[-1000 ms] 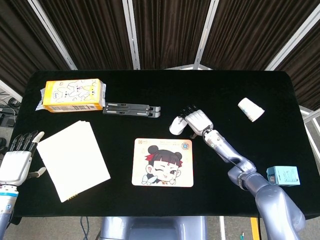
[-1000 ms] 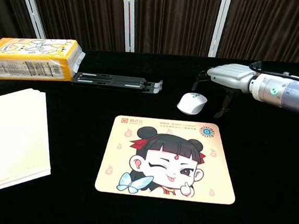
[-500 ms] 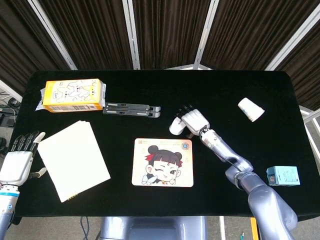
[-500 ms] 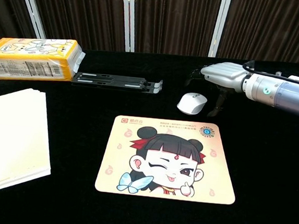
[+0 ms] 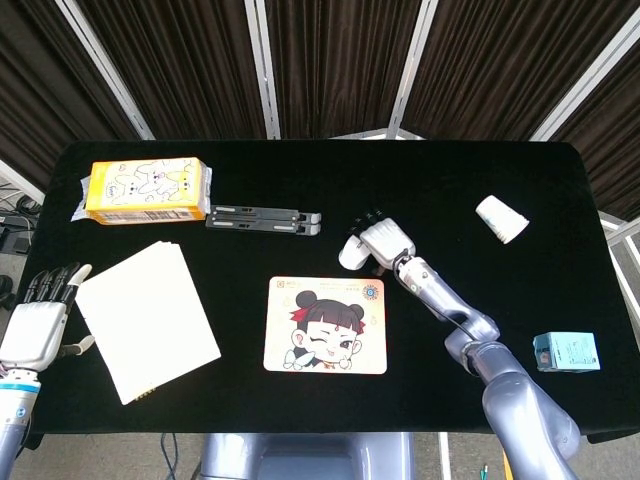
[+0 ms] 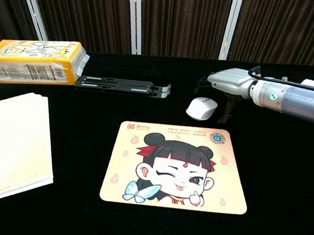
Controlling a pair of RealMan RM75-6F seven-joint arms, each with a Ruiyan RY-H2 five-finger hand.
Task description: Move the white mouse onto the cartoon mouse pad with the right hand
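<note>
The white mouse (image 5: 350, 252) (image 6: 202, 107) lies on the black cloth just beyond the far right corner of the cartoon mouse pad (image 5: 326, 325) (image 6: 177, 166). My right hand (image 5: 385, 240) (image 6: 226, 82) hovers over the mouse's right side, palm down. Its fingers are spread and hang down on either side of the mouse, and I cannot see them touching it. My left hand (image 5: 35, 320) rests off the table's left edge, fingers apart, holding nothing.
A yellow tissue pack (image 5: 147, 190) sits at the far left, with a black folding stand (image 5: 265, 217) beside it. A stack of white paper (image 5: 147, 318) lies left of the pad. A tipped white cup (image 5: 501, 218) and a teal box (image 5: 566, 352) are on the right.
My right hand has slid a little to the left, closing in over the mouse. The mouse and the left hand have stayed where they were.
</note>
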